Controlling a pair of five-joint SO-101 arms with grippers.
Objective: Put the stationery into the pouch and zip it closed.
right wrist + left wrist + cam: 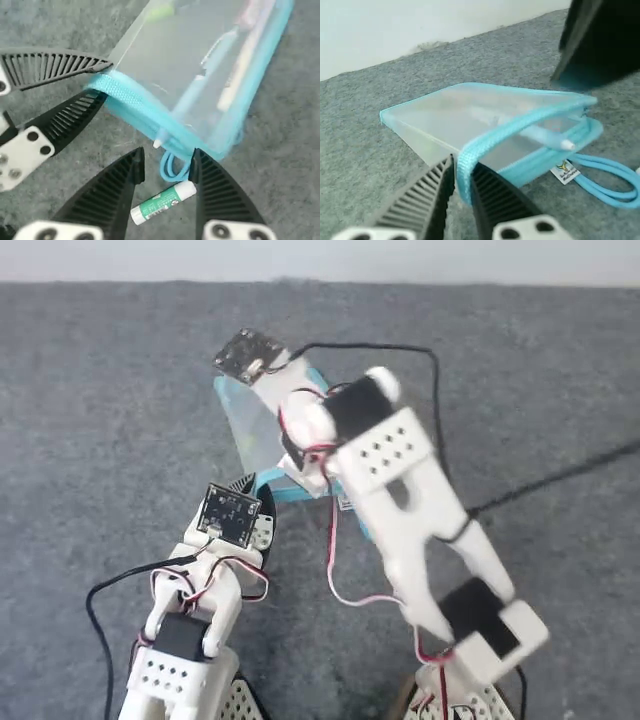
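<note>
The left gripper [461, 167] has its black ribbed fingers pinched tight on the blue zip band of the translucent pouch [465, 115]. The right gripper [167, 152] stands partly open and holds nothing. Its fingers sit either side of the pouch's blue cord loop [172, 167], with a green-and-white glue stick [161, 202] lying on the grey mat [100, 390] between them. In the high view the right arm covers much of the pouch, so its full outline cannot be made out. The pouch hangs tilted, zip edge toward the arms, body stretching away. A pen [540, 134] inside points its white tip at that edge. The other contents are blurred.
</note>
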